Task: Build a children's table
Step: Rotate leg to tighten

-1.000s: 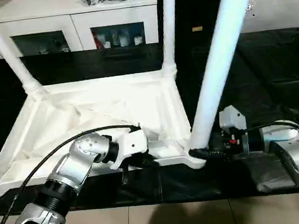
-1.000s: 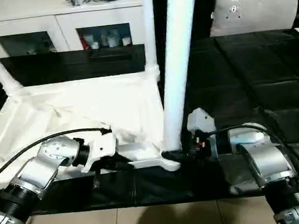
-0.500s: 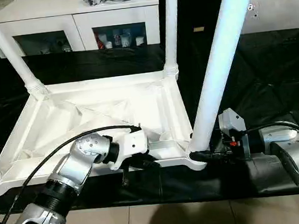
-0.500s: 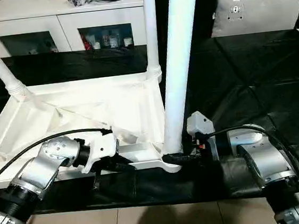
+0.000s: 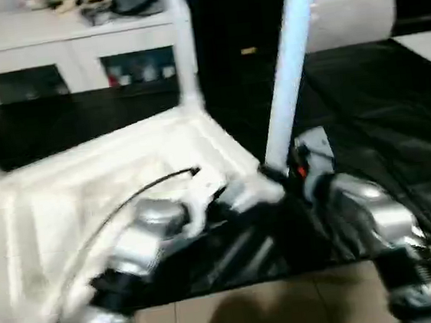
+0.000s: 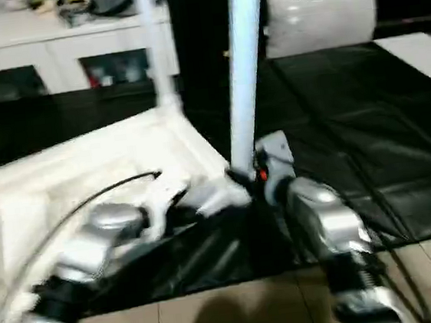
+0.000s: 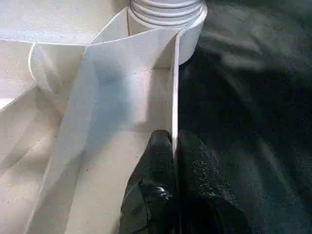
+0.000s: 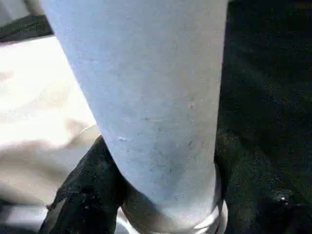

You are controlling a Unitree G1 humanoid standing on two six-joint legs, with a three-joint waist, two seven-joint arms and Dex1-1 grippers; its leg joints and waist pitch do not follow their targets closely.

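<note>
upright leg (image 5: 288,84) is flanked closely by the right gripper's fingers (image 8: 83,195); no passage left there. thin rim wall (image 7: 174,97) is pinched by the left gripper (image 7: 174,161). open black mat (image 5: 394,104) is found beyond the leg.

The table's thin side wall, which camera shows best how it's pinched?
The left wrist view: the left gripper clamps the thin wall, one finger each side. Both eye views show it blurred behind the arm; the right wrist view shows a leg.
</note>
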